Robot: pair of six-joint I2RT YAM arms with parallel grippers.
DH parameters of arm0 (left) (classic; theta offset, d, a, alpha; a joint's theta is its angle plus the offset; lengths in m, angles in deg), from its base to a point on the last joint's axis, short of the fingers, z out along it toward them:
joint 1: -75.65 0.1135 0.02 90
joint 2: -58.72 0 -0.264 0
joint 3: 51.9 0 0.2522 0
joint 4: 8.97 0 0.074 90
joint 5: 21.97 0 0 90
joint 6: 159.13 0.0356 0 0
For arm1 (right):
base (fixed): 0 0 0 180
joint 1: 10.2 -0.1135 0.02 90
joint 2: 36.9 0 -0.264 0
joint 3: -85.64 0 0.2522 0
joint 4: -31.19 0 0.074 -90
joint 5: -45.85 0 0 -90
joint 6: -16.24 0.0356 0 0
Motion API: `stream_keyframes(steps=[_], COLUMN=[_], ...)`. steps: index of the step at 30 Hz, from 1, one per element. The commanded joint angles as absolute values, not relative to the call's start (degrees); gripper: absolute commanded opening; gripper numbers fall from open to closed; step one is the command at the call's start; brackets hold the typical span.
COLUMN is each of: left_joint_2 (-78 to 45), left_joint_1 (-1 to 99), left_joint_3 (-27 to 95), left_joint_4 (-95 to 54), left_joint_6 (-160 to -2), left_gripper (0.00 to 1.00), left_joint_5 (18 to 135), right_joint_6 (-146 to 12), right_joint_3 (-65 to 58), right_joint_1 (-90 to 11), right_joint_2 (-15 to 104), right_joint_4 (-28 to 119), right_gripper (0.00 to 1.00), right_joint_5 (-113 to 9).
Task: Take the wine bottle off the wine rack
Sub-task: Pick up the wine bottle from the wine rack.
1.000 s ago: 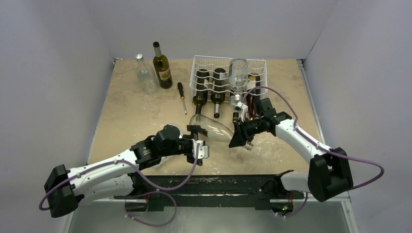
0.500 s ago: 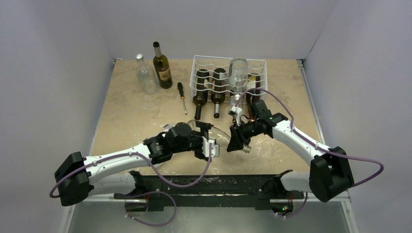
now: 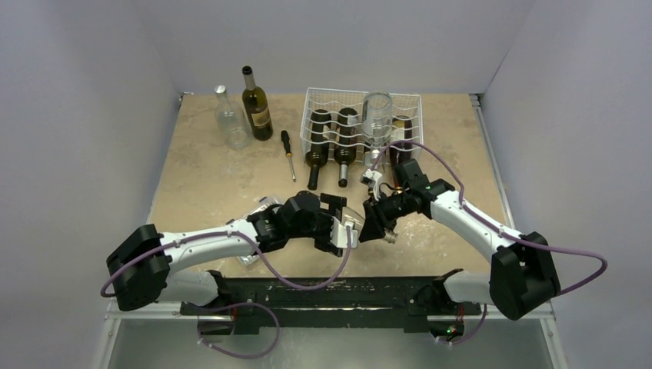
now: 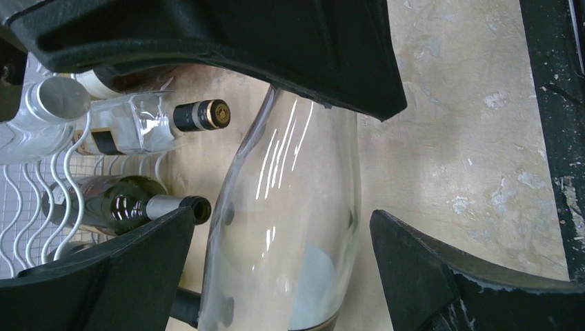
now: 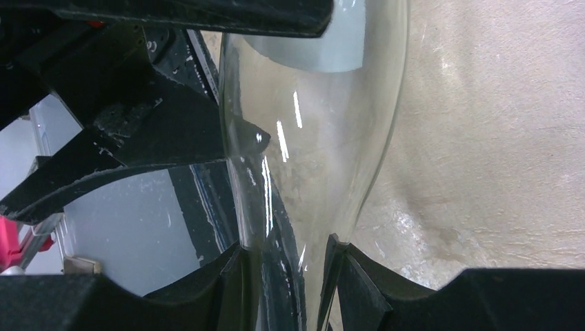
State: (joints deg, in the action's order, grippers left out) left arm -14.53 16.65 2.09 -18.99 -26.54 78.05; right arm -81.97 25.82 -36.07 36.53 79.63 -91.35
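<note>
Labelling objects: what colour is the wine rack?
The wine rack is white wire; the top external view shows it best.

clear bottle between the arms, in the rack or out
Out. The clear bottle is sideways in front of the wine rack, its neck pinched in the right claw; the left claw stands open around its body.

Clear wine bottle [image 5: 314,124] in the right pincer [image 5: 286,279]
Its fingers [image 5: 369,289] clamp the narrow neck above the mottled beige surface [image 5: 497,138].
</note>
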Motion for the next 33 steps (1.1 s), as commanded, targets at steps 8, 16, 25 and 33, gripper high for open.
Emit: stream_keyframes(steps=[8, 16, 25, 33], left_joint_2=[-20.2, -22.9, -24.5, -25.9], left_joint_1=[17.8, 17.8, 17.9, 17.8], left_joint_3=[7.4, 8.8, 8.9, 9.5], left_joint_4=[-18.2, -19.5, -19.1, -19.0], left_joint_6=[-23.6, -22.2, -21.0, -21.3], left_gripper=[1.00, 0.97, 0.97, 0.96], left_joint_5=[80.6, 78.9, 77.3, 77.8], right_joint_6=[-84.5, -84.5, -84.5, -84.7], right_joint_3=[22.6, 22.4, 22.3, 22.2], right_joint_1=[-36.4, -36.4, -36.4, -36.4], right_joint_2=[34.9, 35.4, 35.7, 35.8], right_joint_4=[73.6, 73.8, 73.7, 73.9], right_gripper=[0.00, 0.00, 0.00, 0.05], right_joint_5=[-98.0, -97.6, -97.6, -97.8])
